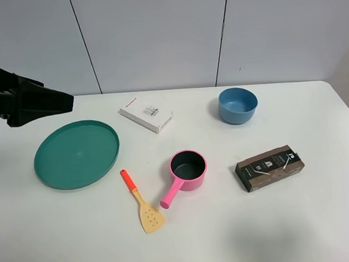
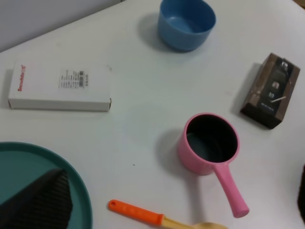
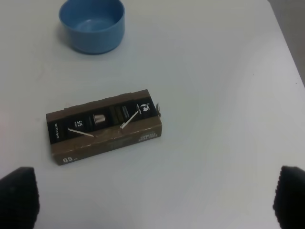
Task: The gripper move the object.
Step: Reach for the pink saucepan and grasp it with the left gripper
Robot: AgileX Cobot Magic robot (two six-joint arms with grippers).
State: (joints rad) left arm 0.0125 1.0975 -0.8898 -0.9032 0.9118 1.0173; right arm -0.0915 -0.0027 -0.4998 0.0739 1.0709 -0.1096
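The left gripper (image 1: 62,104) is hanging in the air at the far-left rim of the teal plate (image 1: 58,175). Its fingers (image 2: 40,200) are standing wide apart, holding nothing and touching nothing. The right gripper (image 3: 153,193) is also gaping. Its two fingers (image 3: 18,195) are showing at opposite edges of the right wrist view, with nothing between them but bare white table (image 1: 289,231). It is hovering short of a brown box (image 3: 105,125) without touching it. The box is lying well to the right of the plate.

The pink saucepan (image 1: 188,169) is sitting upright on the table to the right of the plate, well apart from it, dark inside facing up. An orange-handled spatula (image 1: 142,202) is lying between the two. The pan's long axis is running diagonally. Its straight handle (image 1: 171,194) is pointing toward the near left, on the plate's side of the pan, and ending just beside the spatula's blade.
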